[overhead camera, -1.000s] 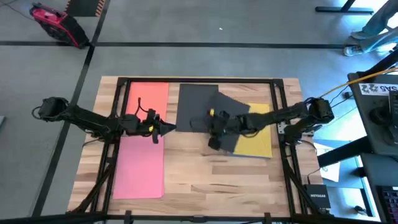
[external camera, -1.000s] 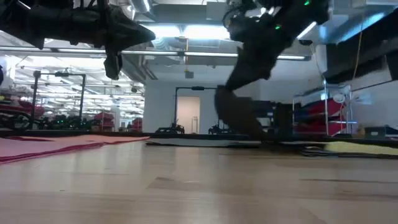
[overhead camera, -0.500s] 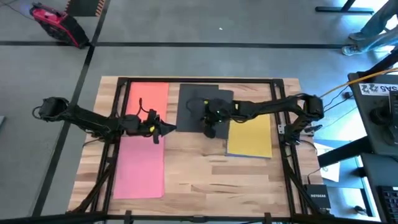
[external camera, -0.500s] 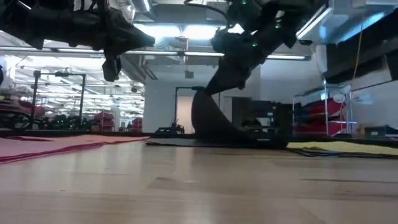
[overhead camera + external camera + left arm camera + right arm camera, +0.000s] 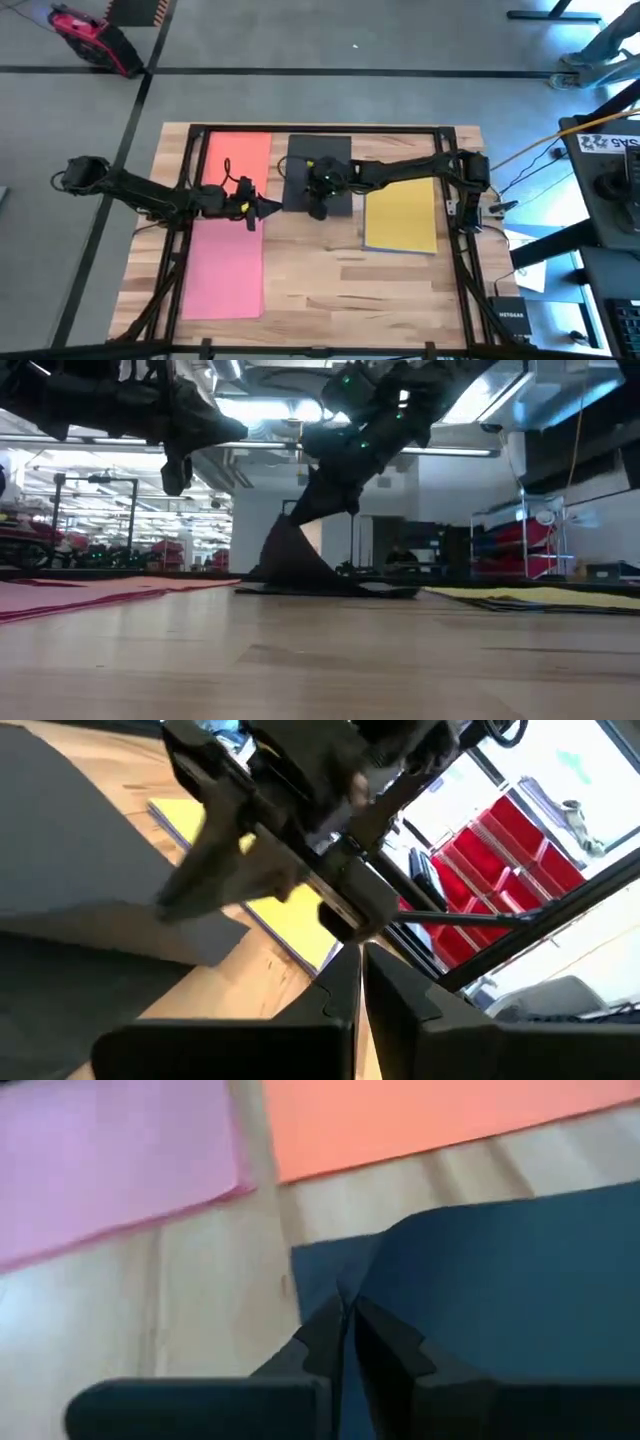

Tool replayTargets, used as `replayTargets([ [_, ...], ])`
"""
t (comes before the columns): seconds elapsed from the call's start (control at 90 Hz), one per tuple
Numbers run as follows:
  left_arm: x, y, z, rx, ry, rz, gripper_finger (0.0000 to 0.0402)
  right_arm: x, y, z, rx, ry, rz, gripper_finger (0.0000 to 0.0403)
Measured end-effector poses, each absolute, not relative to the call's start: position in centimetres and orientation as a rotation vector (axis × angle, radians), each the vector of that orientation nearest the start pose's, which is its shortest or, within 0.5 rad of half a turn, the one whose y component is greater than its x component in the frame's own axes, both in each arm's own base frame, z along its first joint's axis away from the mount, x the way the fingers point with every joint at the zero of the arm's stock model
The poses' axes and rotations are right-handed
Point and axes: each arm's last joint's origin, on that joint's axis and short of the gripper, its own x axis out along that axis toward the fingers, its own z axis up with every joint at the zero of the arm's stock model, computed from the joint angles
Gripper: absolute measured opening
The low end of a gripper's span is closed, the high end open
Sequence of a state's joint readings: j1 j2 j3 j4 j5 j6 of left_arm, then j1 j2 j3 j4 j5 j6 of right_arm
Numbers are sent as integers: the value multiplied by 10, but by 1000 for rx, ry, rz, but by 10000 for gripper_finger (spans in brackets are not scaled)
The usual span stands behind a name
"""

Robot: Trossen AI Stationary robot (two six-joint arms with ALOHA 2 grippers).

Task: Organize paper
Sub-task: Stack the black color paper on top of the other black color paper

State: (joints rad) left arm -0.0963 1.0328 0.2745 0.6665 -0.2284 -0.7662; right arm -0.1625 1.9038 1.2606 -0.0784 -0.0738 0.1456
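Right gripper: my right gripper [image 5: 318, 192] is over the black sheets at the far middle of the table; its fingers [image 5: 330, 1342] are pinched together on the corner of a dark sheet [image 5: 295, 560], which hangs lifted from the pinch while its lower part rests on the stack.
Left gripper: my left gripper [image 5: 265, 207] waits above the wood between the pink sheet and the black stack; its fingers are pressed together and hold nothing.
Paper: the orange sheet [image 5: 237, 157] lies at the far left, the pink sheet [image 5: 226, 268] just in front of it, the black stack [image 5: 318, 150] is in the middle, the yellow sheet [image 5: 402, 218] at the right.
Risk of slip: I hold only a small corner, so I think the sheet can slide out if I pull fast.
Risk of crease: the sheet bends strongly under the pinch; if I lower it so, it may fold or land crooked on the stack.
Risk of drag: the trailing edge touches the sheet below and may shift it.
Risk of collision: my two grippers are near; a wide move to the left may touch the waiting arm.
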Motion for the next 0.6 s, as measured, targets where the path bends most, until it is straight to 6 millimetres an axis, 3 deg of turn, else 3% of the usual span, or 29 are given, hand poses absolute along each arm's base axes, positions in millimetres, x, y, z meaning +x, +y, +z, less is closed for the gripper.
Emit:
replayTargets([
  [0.422, 199, -13, 197, -741, 38, 151, 0, 404, -82, 193, 224, 678, -165, 19],
  [0.6, 199, -13, 197, -743, 37, 151, 0, 405, -79, 193, 243, 677, -96, 68],
])
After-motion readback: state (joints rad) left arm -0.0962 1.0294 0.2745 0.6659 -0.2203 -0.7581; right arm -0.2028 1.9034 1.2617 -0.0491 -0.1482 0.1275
